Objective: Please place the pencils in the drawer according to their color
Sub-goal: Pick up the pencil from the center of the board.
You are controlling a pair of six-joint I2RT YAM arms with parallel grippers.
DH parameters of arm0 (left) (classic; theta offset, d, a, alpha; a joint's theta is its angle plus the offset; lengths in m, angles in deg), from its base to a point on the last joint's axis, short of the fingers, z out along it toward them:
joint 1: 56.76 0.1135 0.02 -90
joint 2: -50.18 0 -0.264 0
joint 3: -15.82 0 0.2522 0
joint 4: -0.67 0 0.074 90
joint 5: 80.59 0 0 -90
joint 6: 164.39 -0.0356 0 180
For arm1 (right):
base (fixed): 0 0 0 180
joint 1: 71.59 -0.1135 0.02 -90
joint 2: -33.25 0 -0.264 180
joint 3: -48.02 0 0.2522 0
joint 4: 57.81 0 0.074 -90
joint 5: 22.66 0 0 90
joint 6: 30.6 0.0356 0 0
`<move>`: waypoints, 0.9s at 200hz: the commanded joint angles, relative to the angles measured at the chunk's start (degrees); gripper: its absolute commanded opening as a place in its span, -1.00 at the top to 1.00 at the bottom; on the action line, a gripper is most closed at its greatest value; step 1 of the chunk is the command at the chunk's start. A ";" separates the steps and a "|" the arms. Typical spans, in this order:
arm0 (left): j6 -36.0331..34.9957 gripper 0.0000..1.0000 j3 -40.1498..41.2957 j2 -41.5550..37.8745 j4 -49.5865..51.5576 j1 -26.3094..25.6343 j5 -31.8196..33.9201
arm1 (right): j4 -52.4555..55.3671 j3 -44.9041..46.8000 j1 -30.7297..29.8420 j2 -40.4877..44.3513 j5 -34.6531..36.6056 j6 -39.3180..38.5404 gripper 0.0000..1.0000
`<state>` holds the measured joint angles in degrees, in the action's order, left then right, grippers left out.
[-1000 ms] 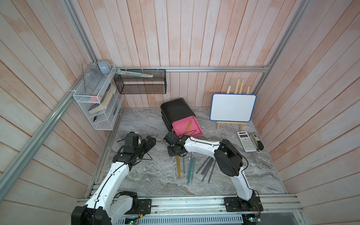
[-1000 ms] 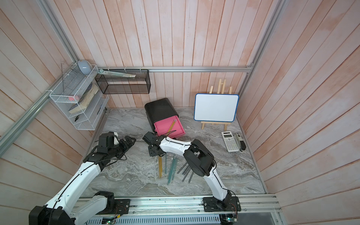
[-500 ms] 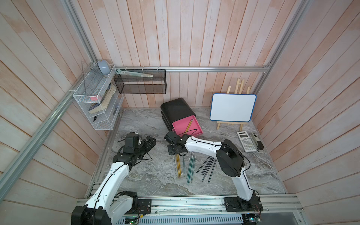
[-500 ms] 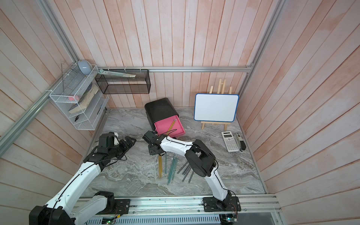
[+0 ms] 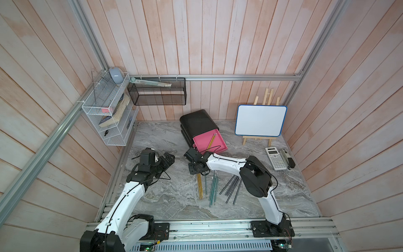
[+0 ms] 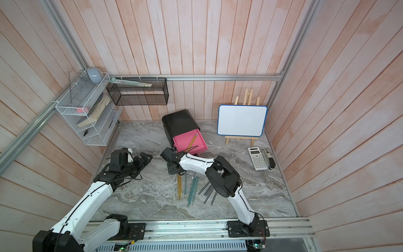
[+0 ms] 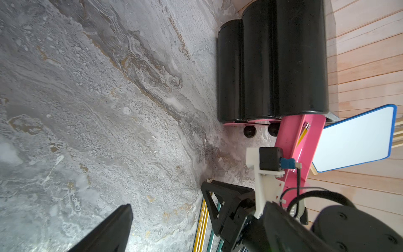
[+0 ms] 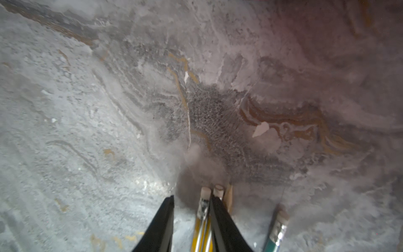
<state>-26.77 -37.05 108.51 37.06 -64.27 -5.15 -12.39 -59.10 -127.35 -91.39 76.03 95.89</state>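
Little change is recorded — the right gripper (image 8: 192, 197) is still held, jaws narrowly parted, over the yellow pencils (image 5: 199, 185) on the tabletop (image 5: 163, 196), none yet lifted toward the open drawer (image 5: 218, 144).

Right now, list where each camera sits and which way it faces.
Top views: high over the front rail, looking down at the table, left arm, right arm.
Left wrist: low, facing the black cabinet; both own fingers show.
Right wrist: aimed down at yellow pencils between the open jaws of the right gripper.
Shared: both wrist views catch those pencils and the right gripper.
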 commanded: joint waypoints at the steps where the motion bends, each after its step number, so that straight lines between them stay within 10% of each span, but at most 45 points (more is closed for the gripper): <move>1: -0.47 -0.99 1.03 -0.66 -1.19 0.30 -0.64 | 0.06 1.39 0.48 -1.98 0.36 0.69 0.33; 180: -0.15 -0.99 0.87 -0.76 -1.01 0.30 -0.34 | 3.29 -4.66 -1.80 -7.21 -2.28 -1.24 0.54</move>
<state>-26.75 -36.37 108.14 36.91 -64.27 -5.15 -12.45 -63.73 -128.88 -95.43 74.70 95.50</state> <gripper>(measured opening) 0.995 0.248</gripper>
